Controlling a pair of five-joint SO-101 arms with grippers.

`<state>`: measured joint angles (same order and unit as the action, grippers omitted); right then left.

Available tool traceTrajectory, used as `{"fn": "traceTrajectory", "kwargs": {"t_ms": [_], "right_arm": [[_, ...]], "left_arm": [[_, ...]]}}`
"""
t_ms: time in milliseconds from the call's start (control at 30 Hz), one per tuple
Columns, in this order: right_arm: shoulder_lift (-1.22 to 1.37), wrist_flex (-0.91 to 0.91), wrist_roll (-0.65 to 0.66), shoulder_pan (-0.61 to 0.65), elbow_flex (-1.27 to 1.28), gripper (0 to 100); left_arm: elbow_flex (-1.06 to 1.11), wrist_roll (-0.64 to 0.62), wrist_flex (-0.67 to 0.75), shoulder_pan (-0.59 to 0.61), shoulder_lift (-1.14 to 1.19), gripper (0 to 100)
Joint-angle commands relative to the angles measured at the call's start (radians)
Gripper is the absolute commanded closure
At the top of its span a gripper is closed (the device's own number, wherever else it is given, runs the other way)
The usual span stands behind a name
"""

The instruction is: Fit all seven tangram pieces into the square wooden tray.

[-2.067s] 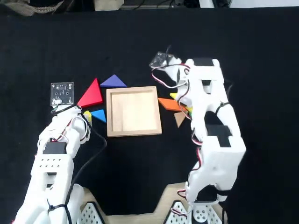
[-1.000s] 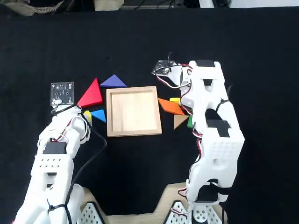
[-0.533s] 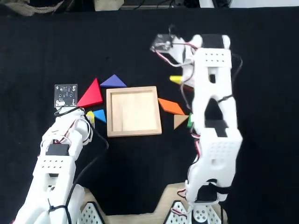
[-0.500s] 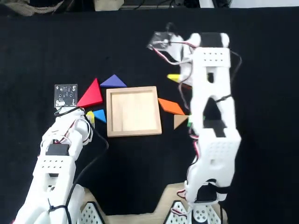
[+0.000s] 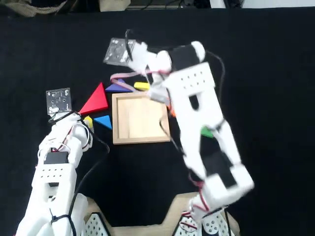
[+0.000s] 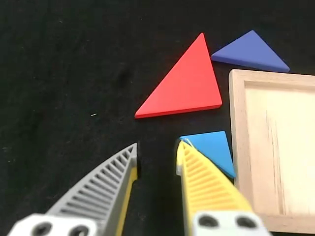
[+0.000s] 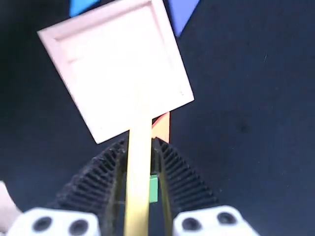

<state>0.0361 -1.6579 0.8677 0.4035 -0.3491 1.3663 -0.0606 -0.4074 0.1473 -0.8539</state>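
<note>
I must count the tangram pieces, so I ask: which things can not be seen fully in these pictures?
Yellow piece, right wrist view: edge-on in the right gripper, shape unclear.
Orange piece, high view: mostly under the right arm.
Green piece, high view: a sliver beside that arm.
Light blue triangle, left wrist view: one corner behind the left gripper.

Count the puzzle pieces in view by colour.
red piece: 1
dark blue piece: 1
light blue piece: 1
yellow piece: 1
orange piece: 1
green piece: 1
Total: 6
</note>
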Motion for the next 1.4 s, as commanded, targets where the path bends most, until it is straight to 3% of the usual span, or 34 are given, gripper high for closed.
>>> {"fn": "traceTrajectory", "kwargs": {"t_ms": [0,233,367,667,900,1200,1367], "right_arm": [[-0.291,0.193,-0.055,0.028,0.326,98.8],[-0.627,0.875,-0.132,0.095,1.075,98.8],[-0.633,1.082,-0.063,0.160,1.270,98.8],[-0.599,1.301,0.058,0.169,1.356,98.8],[-0.357,1.473,0.219,0.163,1.357,98.8],[-0.213,1.602,0.235,0.137,1.365,98.0],[-0.208,1.542,0.232,0.140,1.365,79.6]], "left_arm": [[-0.013,-0.009,0.017,-0.015,-0.009,86],[-0.013,-0.009,0.015,-0.015,-0.009,86],[-0.013,-0.009,0.015,-0.007,-0.009,86],[-0.008,-0.009,0.020,-0.007,-0.009,86],[-0.010,-0.009,0.023,-0.007,-0.006,86],[-0.012,-0.009,0.023,-0.008,-0.003,86],[-0.013,-0.009,0.023,-0.013,0.000,86]]}}
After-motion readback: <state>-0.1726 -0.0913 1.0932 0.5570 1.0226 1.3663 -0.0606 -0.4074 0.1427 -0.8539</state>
